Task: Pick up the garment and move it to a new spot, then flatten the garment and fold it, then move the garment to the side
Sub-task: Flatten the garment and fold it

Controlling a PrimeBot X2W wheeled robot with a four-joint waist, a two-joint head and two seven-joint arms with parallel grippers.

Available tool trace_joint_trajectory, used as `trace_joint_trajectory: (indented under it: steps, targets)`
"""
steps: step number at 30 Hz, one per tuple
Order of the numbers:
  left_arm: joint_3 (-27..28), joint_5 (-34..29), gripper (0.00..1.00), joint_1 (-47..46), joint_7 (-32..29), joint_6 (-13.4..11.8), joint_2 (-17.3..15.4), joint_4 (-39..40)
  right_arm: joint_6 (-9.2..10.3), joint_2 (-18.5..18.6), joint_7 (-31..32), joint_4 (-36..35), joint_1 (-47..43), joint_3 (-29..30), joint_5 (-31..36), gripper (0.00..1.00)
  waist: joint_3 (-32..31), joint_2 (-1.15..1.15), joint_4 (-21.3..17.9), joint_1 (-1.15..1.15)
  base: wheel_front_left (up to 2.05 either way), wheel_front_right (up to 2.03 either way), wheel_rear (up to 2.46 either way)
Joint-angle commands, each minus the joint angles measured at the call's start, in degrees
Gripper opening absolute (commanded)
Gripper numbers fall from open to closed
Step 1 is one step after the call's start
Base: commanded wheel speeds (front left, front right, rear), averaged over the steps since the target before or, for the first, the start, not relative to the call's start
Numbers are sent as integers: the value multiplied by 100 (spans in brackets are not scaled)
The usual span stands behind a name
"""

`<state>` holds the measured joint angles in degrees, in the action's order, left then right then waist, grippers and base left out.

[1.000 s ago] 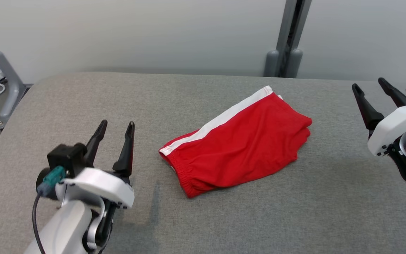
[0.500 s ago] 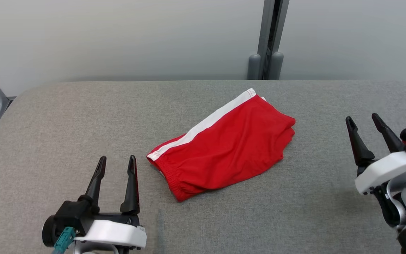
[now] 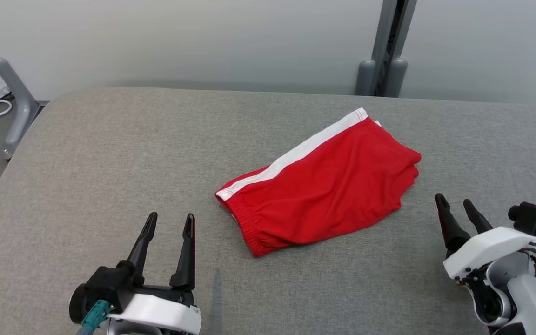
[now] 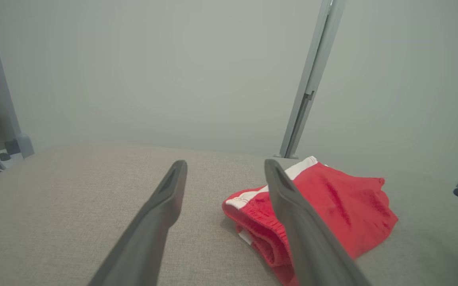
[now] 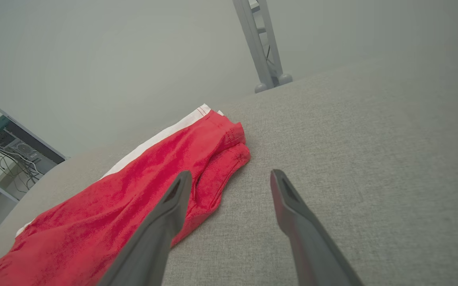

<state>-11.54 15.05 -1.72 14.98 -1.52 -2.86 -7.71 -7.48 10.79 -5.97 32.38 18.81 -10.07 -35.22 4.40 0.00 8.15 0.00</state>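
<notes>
— Where is the garment lying?
— The folded red fabric shorts with a white side stripe [image 3: 324, 186] are lying flat near the middle of the grey cloth-covered table [image 3: 110, 153], slanting from near left to far right.
— And the grippers?
— The left gripper [image 3: 171, 216] is pointing away at the near left, jaws spread, gripping nothing. The right gripper [image 3: 453, 199] is coming down at the near right, jaws likewise apart and empty. Both are staying clear of the shorts.

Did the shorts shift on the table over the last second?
No. The shorts keep the same offset from the grey post behind the table; the whole head view shifted, so the camera moved.
</notes>
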Motion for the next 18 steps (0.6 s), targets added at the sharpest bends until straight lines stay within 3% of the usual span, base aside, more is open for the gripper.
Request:
trace_joint_trajectory:
  steps: [1, 9, 18]
  targets:
    - [-4, 295, 100, -139, 19, -6, -20, 13, -3, -50, 326, 82, 190, 169, -402, 100, 111, 0, 150, 0, 0, 0, 0]
    - [-221, 620, 100, -261, 19, -33, -19, -88, -3, -147, 1396, 762, 661, 778, -1588, 100, 309, 0, 658, 0, 0, 0, 0]
    - [-371, 712, 100, -213, 19, -59, -16, -250, -3, -151, 1968, 1645, 1139, 1408, -2215, 100, 401, 0, 1159, 0, 0, 0, 0]
